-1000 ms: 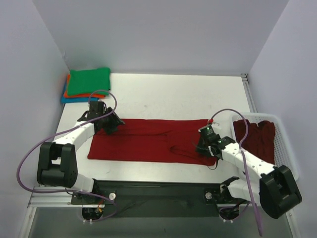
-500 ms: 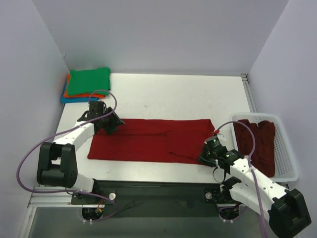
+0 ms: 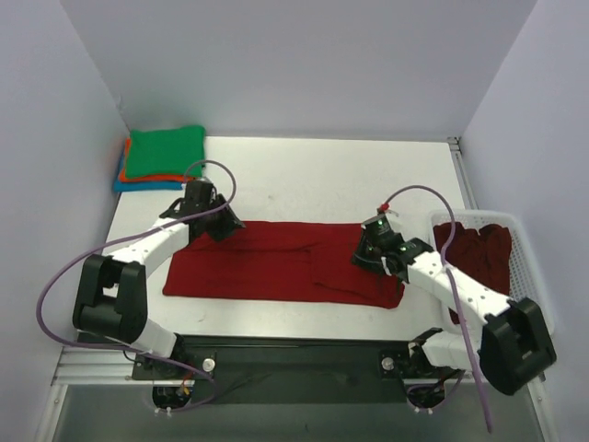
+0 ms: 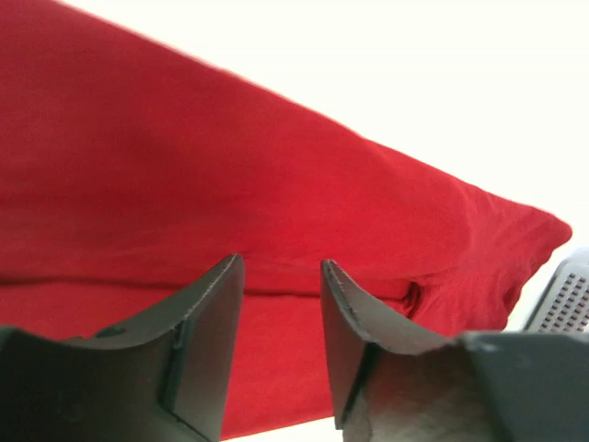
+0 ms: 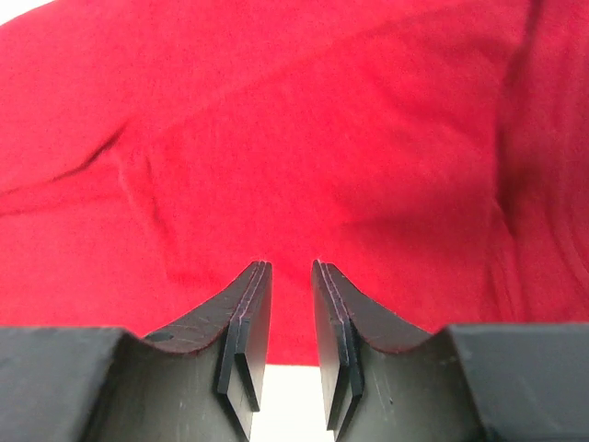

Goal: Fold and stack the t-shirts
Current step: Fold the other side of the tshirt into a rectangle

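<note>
A dark red t-shirt lies flat on the table as a long band. My left gripper hovers at its far left edge, jaws open, and the left wrist view shows red cloth beyond the left gripper. My right gripper is over the shirt's right part. In the right wrist view the right gripper has a narrow gap, nothing in it, and red cloth lies ahead. Folded t-shirts sit stacked at the back left, green on top, then orange and blue.
A white slotted basket stands at the table's right edge with another dark red shirt in it. Side walls close in on the left and right. Purple cables loop from both arms.
My right gripper went toward the shirt's front right corner, then moved back and left over its right part. My left gripper slid right along the far edge and its jaws narrowed.
</note>
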